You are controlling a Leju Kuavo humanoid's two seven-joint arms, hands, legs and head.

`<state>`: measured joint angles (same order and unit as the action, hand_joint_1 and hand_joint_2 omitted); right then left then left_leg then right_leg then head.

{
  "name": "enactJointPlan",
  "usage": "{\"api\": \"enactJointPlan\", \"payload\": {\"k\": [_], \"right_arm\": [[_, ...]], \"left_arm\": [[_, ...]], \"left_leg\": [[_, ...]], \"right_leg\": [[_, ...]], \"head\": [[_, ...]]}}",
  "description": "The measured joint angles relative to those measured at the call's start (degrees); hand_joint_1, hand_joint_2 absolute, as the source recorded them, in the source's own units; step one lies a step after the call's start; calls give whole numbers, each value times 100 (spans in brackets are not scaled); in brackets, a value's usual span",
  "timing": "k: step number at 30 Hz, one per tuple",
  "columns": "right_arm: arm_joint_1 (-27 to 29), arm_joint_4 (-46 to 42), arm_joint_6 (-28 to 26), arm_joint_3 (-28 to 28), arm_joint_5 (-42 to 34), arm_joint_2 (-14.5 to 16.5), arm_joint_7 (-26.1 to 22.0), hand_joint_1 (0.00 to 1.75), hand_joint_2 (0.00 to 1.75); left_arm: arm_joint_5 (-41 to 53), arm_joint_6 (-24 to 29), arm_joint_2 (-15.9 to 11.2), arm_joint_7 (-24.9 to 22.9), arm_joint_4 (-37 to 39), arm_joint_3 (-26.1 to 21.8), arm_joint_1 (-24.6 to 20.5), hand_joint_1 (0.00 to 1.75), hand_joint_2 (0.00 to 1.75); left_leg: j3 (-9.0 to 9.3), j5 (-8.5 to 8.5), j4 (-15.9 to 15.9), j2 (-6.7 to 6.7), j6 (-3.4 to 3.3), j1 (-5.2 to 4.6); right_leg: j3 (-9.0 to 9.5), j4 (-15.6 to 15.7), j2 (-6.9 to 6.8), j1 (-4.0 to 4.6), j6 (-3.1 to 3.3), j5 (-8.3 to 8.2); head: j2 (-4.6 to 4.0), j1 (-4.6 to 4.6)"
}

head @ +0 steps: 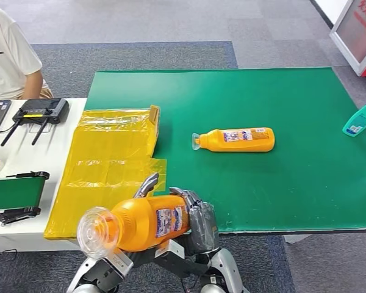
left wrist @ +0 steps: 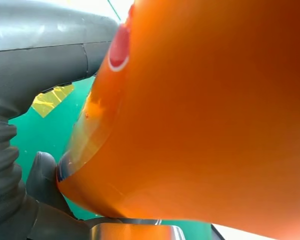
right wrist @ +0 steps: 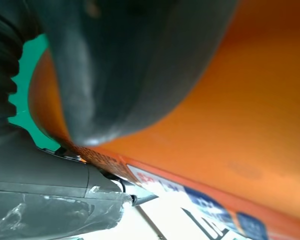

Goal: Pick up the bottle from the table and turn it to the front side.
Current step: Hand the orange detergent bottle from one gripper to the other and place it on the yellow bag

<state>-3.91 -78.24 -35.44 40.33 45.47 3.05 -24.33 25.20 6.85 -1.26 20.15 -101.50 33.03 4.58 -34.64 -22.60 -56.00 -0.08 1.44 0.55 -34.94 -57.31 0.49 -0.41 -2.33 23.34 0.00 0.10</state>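
Nearby, second orange bottle (head: 236, 140), yellow bags (head: 108, 160), teal bottle (head: 360, 119).

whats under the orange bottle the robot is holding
Both hands: the left hand and right hand grip the held orange bottle from below and behind. The bottle hides most of their fingers.

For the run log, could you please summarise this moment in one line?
held orange bottle: lifted, cap toward camera | left hand: holds it | right hand: holds it | second orange bottle: lying on green mat
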Motion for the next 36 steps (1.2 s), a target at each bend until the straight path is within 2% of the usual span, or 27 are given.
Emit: {"api": "enactJointPlan", "payload": {"k": [14,17,18,22,23,26,34,35,36], "right_arm": [[-57,154,44,45,-153,39,-19,175,175],[-66,166,58,51,-181,45,-19,175,175],[-69,169,70,52,-195,49,-14,175,175],[-82,205,203,72,-373,57,-11,175,175],[-89,232,243,79,-439,62,-22,175,175],[-113,337,316,97,-576,86,-63,175,175],[-180,568,350,139,-683,132,-154,175,175],[-182,578,357,141,-688,133,-157,145,175],[-184,585,368,142,-695,134,-157,101,175]], "left_arm": [[-158,18,-51,1,2,49,-69,0,175],[-185,18,-64,2,2,60,-87,5,175],[-191,19,-69,2,2,65,-95,17,175],[-217,34,-88,4,4,89,-118,150,175],[-219,41,-95,4,6,93,-119,163,175],[-221,67,-114,4,21,97,-120,175,175],[-220,153,-134,2,49,71,-134,175,175],[-220,164,-137,2,55,70,-137,175,175],[-218,177,-139,2,63,70,-139,175,175]], "left_leg": [[0,0,0,0,0,0],[0,0,0,0,0,0],[0,0,0,0,0,0],[0,0,0,0,0,0],[0,0,0,0,0,0],[0,0,0,1,0,0],[0,0,0,1,1,0],[0,0,0,1,1,0],[0,0,0,1,1,0]], "right_leg": [[-1,0,0,0,0,0],[-1,0,0,0,0,0],[-1,0,0,0,0,0],[-2,0,1,0,0,0],[-2,0,1,0,0,0],[-4,0,1,0,1,0],[-5,0,2,0,1,0],[-5,0,2,0,1,0],[-5,0,2,0,1,0]], "head": [[0,1],[0,1],[0,1],[0,1],[0,0],[0,1],[0,1],[0,1],[0,1]]}}
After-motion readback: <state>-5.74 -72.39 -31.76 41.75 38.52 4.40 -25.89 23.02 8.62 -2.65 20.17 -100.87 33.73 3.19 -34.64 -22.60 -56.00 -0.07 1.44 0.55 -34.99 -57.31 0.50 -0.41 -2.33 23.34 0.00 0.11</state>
